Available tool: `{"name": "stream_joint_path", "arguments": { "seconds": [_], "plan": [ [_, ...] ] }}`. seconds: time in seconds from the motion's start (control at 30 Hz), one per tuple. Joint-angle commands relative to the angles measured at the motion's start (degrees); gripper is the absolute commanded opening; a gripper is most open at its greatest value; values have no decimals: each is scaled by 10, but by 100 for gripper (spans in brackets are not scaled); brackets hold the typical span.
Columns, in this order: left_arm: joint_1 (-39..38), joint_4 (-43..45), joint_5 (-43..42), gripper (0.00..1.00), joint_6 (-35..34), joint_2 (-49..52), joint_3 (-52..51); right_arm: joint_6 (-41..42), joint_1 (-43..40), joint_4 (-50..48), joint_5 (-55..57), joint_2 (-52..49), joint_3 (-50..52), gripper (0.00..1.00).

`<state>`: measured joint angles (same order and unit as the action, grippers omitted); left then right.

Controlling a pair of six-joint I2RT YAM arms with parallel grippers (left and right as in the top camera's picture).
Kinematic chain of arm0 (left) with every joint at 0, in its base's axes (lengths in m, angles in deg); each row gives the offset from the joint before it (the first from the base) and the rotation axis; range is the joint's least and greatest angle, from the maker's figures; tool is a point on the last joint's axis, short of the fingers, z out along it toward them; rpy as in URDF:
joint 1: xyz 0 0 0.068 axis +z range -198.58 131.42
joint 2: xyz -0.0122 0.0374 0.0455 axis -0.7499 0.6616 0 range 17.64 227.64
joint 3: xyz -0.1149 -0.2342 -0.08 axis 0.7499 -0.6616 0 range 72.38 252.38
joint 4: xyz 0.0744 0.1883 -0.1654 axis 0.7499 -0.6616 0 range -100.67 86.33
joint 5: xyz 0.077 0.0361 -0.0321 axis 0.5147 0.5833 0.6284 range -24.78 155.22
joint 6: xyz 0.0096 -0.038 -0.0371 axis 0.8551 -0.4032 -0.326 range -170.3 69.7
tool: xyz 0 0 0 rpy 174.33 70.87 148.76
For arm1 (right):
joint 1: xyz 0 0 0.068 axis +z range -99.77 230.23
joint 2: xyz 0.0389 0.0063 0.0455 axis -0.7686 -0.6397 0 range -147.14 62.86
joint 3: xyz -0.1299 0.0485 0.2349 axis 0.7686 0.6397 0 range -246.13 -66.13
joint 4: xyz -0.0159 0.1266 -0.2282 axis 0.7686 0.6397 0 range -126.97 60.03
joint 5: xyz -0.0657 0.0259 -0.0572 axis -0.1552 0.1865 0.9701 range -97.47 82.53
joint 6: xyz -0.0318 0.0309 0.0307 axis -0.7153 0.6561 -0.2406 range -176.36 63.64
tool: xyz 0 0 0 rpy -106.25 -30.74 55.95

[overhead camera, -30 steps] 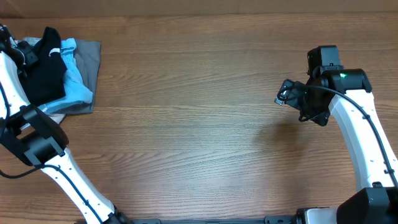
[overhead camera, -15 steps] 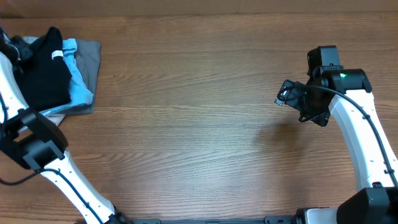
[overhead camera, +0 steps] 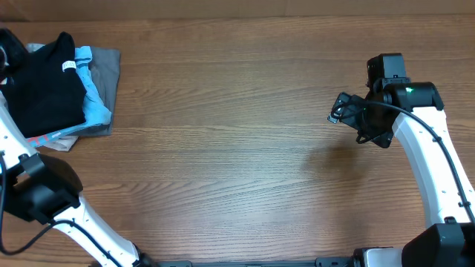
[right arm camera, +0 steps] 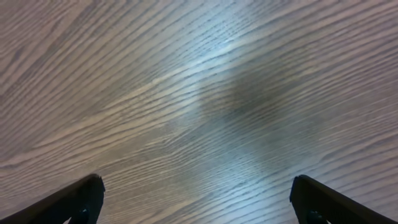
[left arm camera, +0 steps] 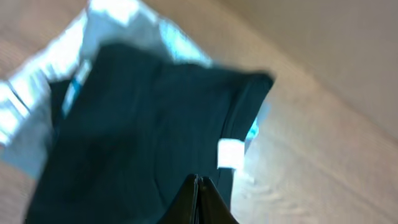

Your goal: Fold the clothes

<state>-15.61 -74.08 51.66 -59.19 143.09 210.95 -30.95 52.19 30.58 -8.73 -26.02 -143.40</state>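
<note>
The black T-shirt (overhead camera: pixel 44 89) lies at the far left corner of the table (overhead camera: pixel 223 148), on top of a light-blue shirt (overhead camera: pixel 96 107) and a grey shirt (overhead camera: pixel 110 70). The left gripper (left arm camera: pixel 196 182) has its jaws pressed tight together, and from where I stand they seem to be empty, well above the black fabric. The wrist view is blurred, but I see no cloth caught. If the next pinch is only a thin nip, the soft fabric may slip out once the arm pulls. If the pinch goes deeper, the light-blue shirt could drag along and wreck the stack. The right gripper (right arm camera: pixel 196 186) hangs spread wide over bare wood, well apart from the pile, so it can't steady anything yet.
</note>
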Motion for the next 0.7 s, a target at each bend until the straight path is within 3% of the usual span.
{"name": "stream_joint_path", "arguments": {
  "seconds": [0.0,0.33,0.67],
  "plan": [
    [-11,-14,-13,4,1,48,-5,-3,-1,-7,-2,0,1,100],
    [-30,-16,-13,7,21,156,-5,-3,-1,-9,-2,0,1,100],
    [-20,-16,-9,11,26,69,38,-3,-1,-9,-1,0,1,100]
  ]
}}
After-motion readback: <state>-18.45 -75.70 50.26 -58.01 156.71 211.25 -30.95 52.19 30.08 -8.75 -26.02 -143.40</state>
